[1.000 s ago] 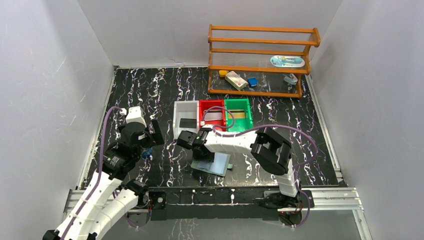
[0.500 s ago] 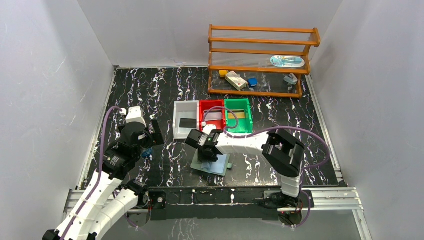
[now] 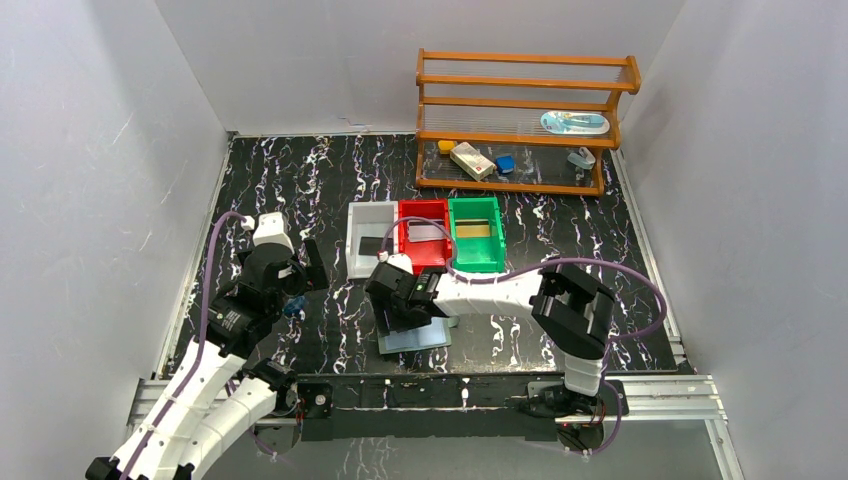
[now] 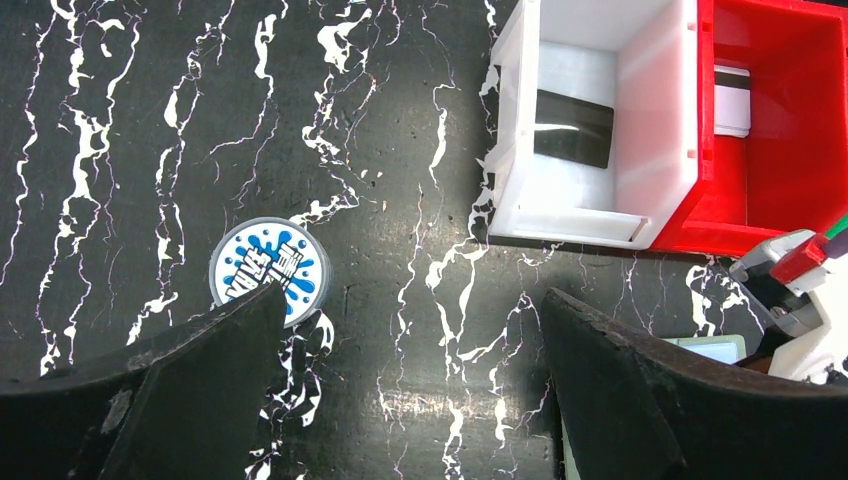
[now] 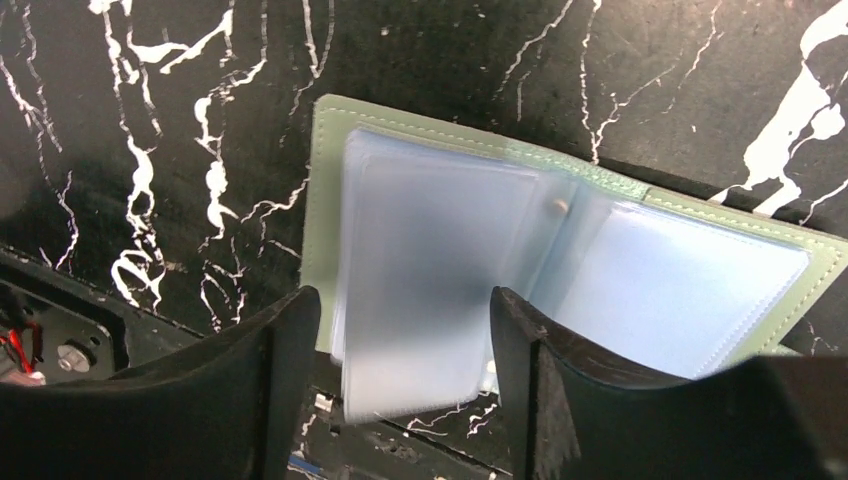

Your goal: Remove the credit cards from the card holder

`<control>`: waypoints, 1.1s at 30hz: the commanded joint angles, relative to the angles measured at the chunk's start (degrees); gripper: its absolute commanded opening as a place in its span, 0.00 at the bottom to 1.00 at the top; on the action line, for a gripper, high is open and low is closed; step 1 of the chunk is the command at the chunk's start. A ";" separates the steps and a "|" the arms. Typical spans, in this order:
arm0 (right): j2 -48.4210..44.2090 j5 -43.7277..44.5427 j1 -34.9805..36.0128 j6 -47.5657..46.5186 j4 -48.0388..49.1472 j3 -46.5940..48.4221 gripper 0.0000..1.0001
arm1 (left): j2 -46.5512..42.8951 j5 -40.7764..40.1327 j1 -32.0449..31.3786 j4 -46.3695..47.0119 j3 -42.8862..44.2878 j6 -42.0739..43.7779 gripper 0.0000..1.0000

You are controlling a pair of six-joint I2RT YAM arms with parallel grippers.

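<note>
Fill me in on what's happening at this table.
The right gripper hangs, jaws apart, over the open card holder, whose clear pockets show no card. The credit cards lie one each in the white bin, red bin and green bin. The left gripper hovers open near a round tin, holding nothing.

White walls [image 3: 100, 150] close in a black, white-veined marble tabletop [image 3: 300, 180]; upper right, an orange wooden rack [image 3: 515, 103] stands.
</note>
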 commanded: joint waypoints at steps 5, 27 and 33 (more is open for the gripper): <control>-4.75 9.34 0.92 5.49 -7.90 3.75 0.81 | 0.18 -0.65 0.09 0.02 0.75 0.15 0.98; 4.05 15.89 0.88 17.21 -20.88 4.86 0.90 | 1.75 0.32 0.09 0.49 0.57 0.67 0.98; 2.23 12.08 -0.17 17.94 -15.58 -0.70 0.88 | 1.76 0.51 0.09 0.54 0.61 0.76 0.98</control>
